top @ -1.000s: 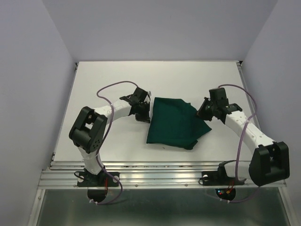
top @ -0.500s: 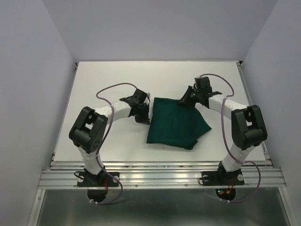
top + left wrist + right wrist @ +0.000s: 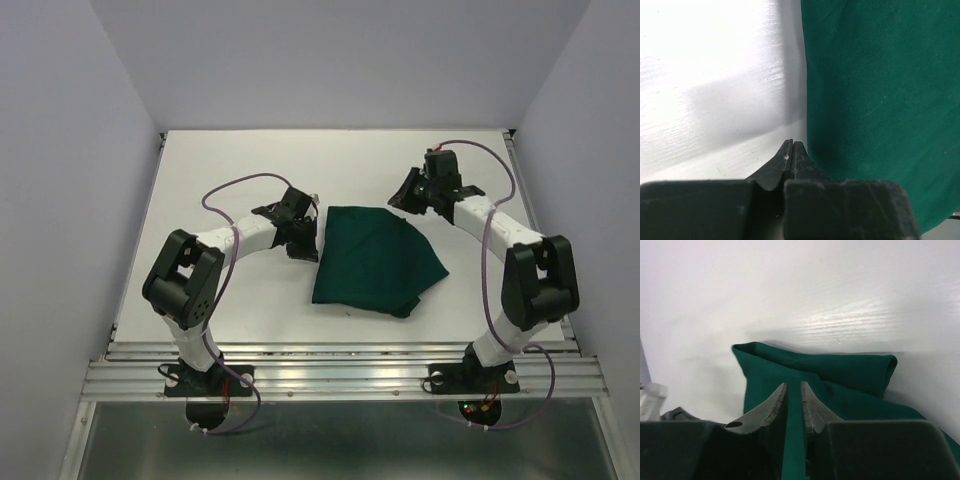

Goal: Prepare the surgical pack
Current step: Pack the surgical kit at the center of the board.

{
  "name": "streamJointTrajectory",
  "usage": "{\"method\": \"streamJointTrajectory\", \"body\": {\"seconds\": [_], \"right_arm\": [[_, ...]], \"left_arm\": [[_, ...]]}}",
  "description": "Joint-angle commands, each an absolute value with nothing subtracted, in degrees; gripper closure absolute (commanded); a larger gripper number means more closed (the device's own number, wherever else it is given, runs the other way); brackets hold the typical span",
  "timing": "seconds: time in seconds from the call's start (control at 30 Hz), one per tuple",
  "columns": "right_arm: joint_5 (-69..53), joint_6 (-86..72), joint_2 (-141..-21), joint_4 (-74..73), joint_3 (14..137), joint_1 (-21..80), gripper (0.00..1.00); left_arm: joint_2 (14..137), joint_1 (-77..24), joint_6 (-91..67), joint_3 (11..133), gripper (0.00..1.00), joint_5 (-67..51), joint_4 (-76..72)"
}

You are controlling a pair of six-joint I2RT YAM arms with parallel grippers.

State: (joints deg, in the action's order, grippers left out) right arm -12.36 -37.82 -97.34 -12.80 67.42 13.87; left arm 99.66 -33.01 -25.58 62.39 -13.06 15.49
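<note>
Of the surgical pack, only the dark green cloth drape (image 3: 372,260) shows, lying folded on the white table (image 3: 240,170). My left gripper (image 3: 314,230) rests shut at the drape's left edge; in the left wrist view its tips (image 3: 792,144) meet on bare table just beside the cloth (image 3: 880,100). My right gripper (image 3: 404,197) hovers at the drape's far right corner. In the right wrist view its jaws (image 3: 794,386) stand a narrow gap apart over the cloth (image 3: 840,370), whose folded edge bulges ahead, and nothing is gripped between them.
The table ends in a metal rail (image 3: 340,375) at the near edge, where both arm bases are bolted. Pale walls close in the left, right and far sides. Purple cables (image 3: 240,185) loop above each forearm.
My right arm has swung from the drape's right side up to its far right corner, and its jaws have parted slightly. The left arm has stayed put.
</note>
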Motion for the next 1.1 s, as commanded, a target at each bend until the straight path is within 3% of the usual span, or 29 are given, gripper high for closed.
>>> {"method": "streamJointTrajectory", "body": {"seconds": [0.0, 0.23, 0.5, 0.8, 1.07], "right_arm": [[-5.54, -33.93, -85.79, -16.51, 66.19, 13.18, 0.78], [-6.50, -31.90, -76.13, -26.53, 58.81, 13.18, 0.82], [-9.15, -44.55, -60.58, -31.29, 42.20, 25.90, 0.82], [-2.56, -46.94, -63.18, -29.27, 31.99, 27.77, 0.79], [2.88, -45.18, -61.71, -34.09, 38.13, 27.77, 0.75]], "left_arm": [[97.64, -33.13, -25.31, 64.86, 1.00, -13.36, 16.35], [95.45, -33.13, -25.14, 67.14, 1.00, -9.86, 20.29], [88.95, -33.13, -24.52, 73.55, 1.00, -5.89, 26.45], [87.46, -33.13, -24.26, 75.59, 1.00, -6.94, 27.16], [85.43, -33.05, -24.61, 74.53, 1.00, -6.68, 26.63]]}}
